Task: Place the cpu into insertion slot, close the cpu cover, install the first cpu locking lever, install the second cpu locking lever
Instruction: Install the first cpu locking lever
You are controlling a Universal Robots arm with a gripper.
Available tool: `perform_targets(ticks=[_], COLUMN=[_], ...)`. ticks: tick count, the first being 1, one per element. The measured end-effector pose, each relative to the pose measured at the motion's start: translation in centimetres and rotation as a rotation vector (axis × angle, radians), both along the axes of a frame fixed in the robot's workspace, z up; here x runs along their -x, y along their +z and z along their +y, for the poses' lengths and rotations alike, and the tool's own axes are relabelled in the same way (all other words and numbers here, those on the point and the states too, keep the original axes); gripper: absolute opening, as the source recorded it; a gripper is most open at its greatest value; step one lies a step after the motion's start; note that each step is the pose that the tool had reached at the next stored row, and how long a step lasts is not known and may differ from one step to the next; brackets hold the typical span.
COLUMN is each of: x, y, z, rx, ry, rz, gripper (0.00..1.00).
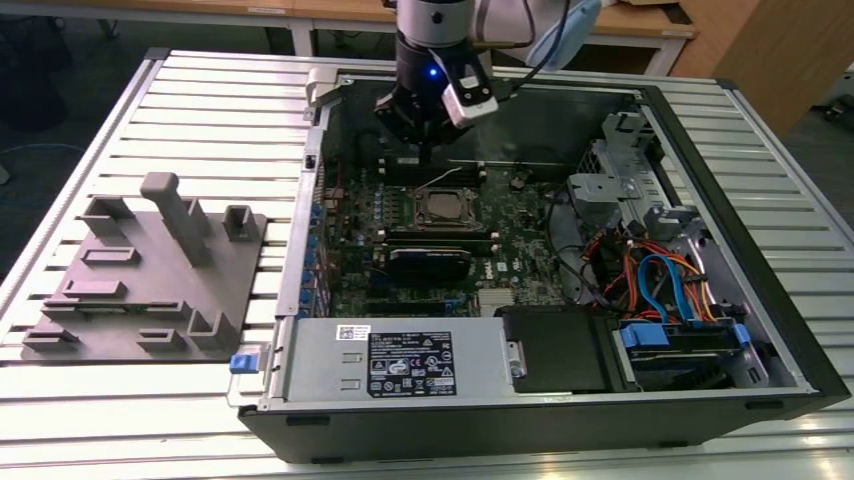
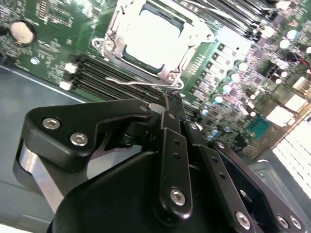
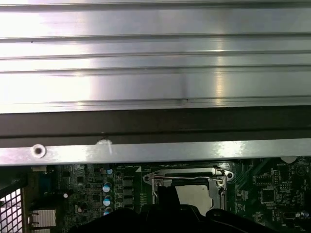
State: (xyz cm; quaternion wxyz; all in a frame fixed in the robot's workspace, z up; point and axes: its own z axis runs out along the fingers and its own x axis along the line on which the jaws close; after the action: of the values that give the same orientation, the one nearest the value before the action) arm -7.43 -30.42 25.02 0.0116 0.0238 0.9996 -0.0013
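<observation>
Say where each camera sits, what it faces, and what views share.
Exterior view: off the arm, looking down into the open computer case; arm and gripper show.
Second wrist view: at the wrist, looking along the shut gripper toward the chip.
First wrist view: at the wrist, facing case wall and slatted table; gripper's body shows.
Shared: all show the chip.

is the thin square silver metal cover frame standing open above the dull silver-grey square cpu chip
No, in the second wrist view the cpu cover lies flat around the cpu, framing its top through the window.

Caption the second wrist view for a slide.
Gripper beside a locking lever; cover down over the seated cpu.
</observation>
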Motion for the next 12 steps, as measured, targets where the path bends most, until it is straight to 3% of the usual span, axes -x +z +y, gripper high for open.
perform_targets(ticks=[10,12], x=[-0.08,-0.1], y=[-0.03,-0.09], z=[0.0,-0.09], rx=[0.0001,-0.0032], ry=[0.0,0.0], rz=[0.0001,-0.0002], gripper=[0.1,0.1])
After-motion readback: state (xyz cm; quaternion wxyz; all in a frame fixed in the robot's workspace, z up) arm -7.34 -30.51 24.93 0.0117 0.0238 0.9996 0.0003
